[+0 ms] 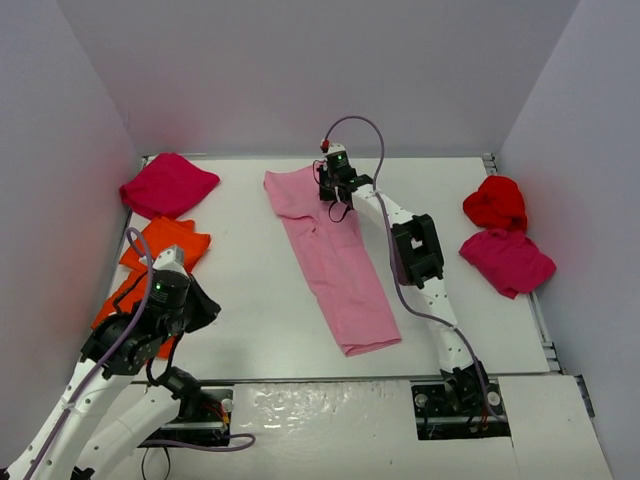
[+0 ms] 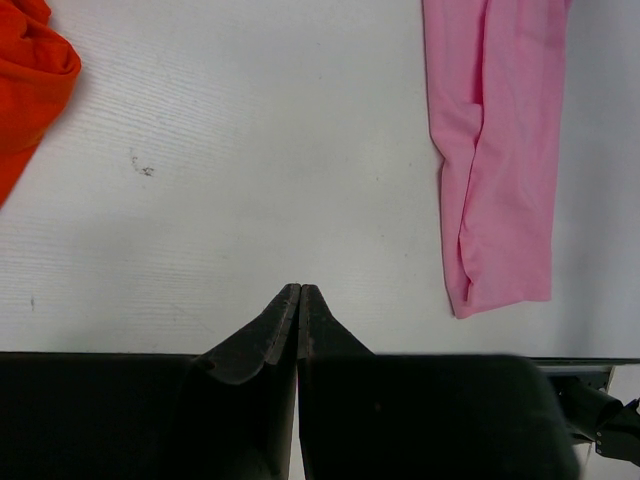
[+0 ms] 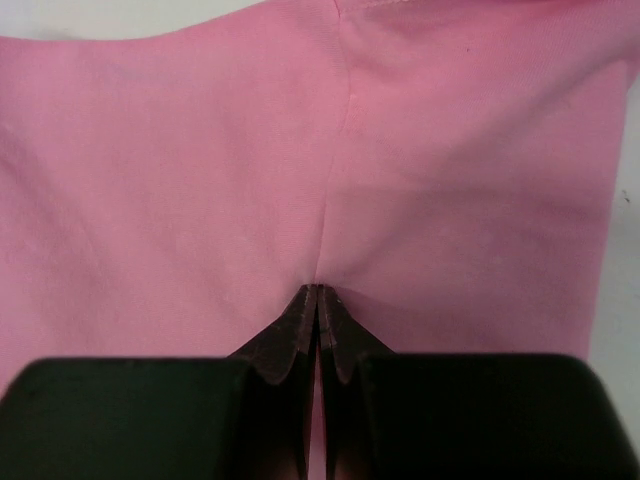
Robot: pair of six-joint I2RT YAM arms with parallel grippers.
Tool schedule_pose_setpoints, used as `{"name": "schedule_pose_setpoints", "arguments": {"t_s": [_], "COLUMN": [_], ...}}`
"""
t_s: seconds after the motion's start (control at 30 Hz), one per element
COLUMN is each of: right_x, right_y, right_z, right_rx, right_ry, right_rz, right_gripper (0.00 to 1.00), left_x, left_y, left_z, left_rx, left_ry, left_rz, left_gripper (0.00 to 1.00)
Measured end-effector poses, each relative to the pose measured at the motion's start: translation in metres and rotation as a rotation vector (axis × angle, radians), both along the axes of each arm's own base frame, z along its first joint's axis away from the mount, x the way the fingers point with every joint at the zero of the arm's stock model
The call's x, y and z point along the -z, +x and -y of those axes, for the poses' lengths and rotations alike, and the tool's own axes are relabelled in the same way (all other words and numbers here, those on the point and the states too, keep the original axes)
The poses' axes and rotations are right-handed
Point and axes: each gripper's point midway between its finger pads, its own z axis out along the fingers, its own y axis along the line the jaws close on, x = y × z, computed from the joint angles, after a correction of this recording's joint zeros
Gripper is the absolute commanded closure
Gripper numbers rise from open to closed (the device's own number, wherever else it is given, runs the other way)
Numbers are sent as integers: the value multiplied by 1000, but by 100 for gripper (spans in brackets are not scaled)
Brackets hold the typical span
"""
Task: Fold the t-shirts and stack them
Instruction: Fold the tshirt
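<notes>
the right gripper [image 3: 318, 292] is at the far middle of the table [image 1: 250, 290], its two dark fingers pressed fully together with the tips down on the light pink t-shirt [image 1: 335, 270]. a thin ridge of cloth is pinched between the tips, and a crease runs straight up the fabric from them. that shirt lies as a long narrow strip, folded lengthwise. it slants from the far centre of the table toward the near right, and its near end lies flat. the left gripper [image 2: 300, 292] is also closed tight, fingertips meeting with no gap. it holds nothing and is poised over bare white tabletop at the near left, the near end of the pink strip off to its right. a crumpled magenta t-shirt [image 1: 168, 184] sits in the far left corner. just nearer than it is a flattened orange t-shirt [image 1: 170, 240], and a second orange t-shirt [image 1: 120, 300] lies partly under the left arm. on the right side a bunched bright red t-shirt [image 1: 495, 202] touches another magenta t-shirt [image 1: 507, 260] lying just nearer.
</notes>
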Motion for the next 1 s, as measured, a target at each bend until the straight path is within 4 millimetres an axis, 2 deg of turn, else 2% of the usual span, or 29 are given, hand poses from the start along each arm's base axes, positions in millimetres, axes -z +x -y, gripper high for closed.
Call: {"name": "schedule_pose_setpoints", "arguments": {"t_s": [0.33, 0.63, 0.77, 0.8, 0.87, 0.93, 0.97, 1.0], "right_x": [2, 1, 0, 0, -2, -6, -9, -16], "right_y": [0, 20, 17, 16, 11, 3, 1, -3], "right_z": [42, 100, 114, 116, 116, 115, 113, 108], "right_rx": [126, 252, 287, 289, 286, 281, 279, 260], "right_ry": [-126, -127, -136, -135, -135, -141, -144, -151], "right_rz": [40, 49, 58, 60, 64, 65, 67, 77], "right_gripper": [100, 100, 99, 96, 69, 17, 2, 4], "left_x": [1, 2, 2, 2, 2, 2, 2, 2], "left_y": [0, 0, 0, 0, 0, -1, -1, -1], "left_z": [0, 1, 1, 1, 1, 1, 0, 0], "left_rx": [0, 5, 10, 13, 23, 32, 36, 40], "left_ry": [2, -2, 3, 5, 11, 19, 22, 25], "left_rz": [-4, -4, -5, -4, -1, 2, 5, 7], "left_gripper": [100, 100, 100, 100, 100, 99, 99, 99]}}
